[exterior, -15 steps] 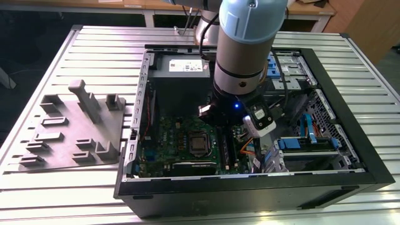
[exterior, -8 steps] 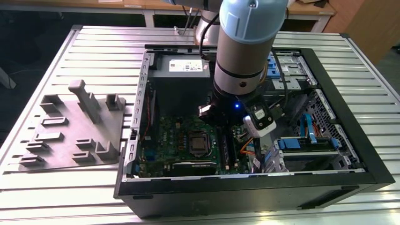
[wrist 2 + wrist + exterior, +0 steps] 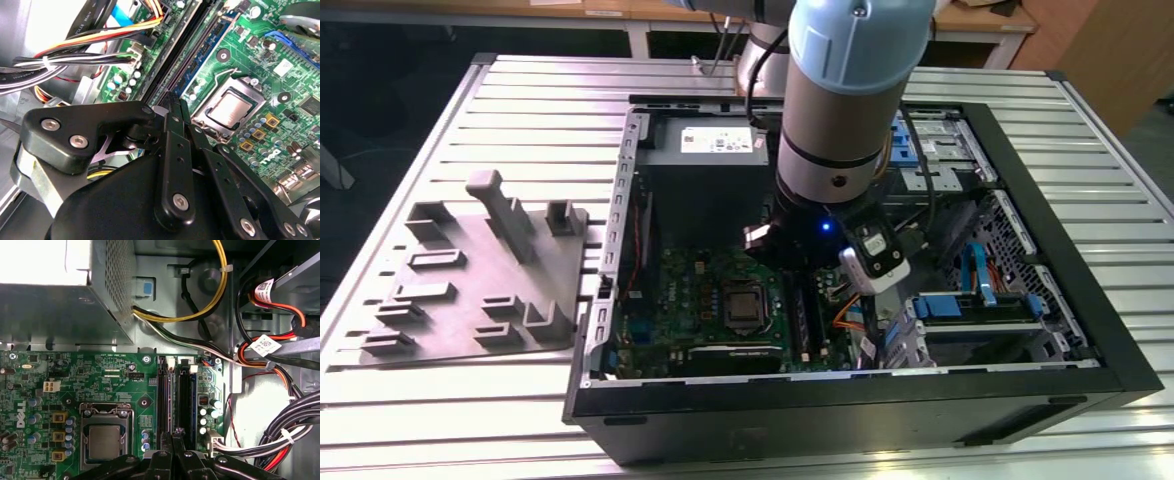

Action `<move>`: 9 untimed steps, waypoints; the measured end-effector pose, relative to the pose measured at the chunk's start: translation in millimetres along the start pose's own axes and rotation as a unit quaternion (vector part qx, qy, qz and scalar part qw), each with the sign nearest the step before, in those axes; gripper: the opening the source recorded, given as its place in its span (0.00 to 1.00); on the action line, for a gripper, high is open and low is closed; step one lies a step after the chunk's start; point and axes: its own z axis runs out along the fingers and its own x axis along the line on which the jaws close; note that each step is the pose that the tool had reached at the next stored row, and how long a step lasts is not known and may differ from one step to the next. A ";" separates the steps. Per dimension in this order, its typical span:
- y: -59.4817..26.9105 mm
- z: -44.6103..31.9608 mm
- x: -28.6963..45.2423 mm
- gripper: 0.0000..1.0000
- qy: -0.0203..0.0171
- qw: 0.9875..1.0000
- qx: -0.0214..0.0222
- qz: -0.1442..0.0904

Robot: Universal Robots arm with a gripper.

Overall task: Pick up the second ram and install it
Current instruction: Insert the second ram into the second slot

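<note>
The claw (image 3: 177,434) is sitting clenched, its two black fingers (image 3: 172,130) drawn together until only a sliver is showing between them. It is hanging right over the memory slots (image 3: 183,400). The second ram (image 3: 173,400) is appearing as a thin strip, edge-on, running along the slot at the fingertips; whether the claw is pinching it or merely touching it I cannot tell. Just beside this a blue memory stick is lying parallel. The processor socket (image 3: 105,440) is sitting near on the green motherboard (image 3: 75,370). A cable bundle (image 3: 75,60) is crowding close on the slots' other side. Beyond it, the metal drive cage (image 3: 55,305) is closing off that end. In the exterior view, the arm (image 3: 841,120) is reaching down into the open computer case (image 3: 854,410). Farther off, to the exterior view's left, the grey fixture plate (image 3: 467,290) is lying on the slatted worktop (image 3: 400,400).
</note>
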 end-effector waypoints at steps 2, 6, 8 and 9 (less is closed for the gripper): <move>0.0 0.1 0.0 0.11 0.000 1.000 0.000 0.000; -0.2 2.2 0.3 0.11 0.000 1.000 0.000 0.000; -0.2 2.3 0.3 0.11 0.000 1.000 0.000 0.000; -0.2 2.4 0.3 0.11 0.000 1.000 0.000 0.000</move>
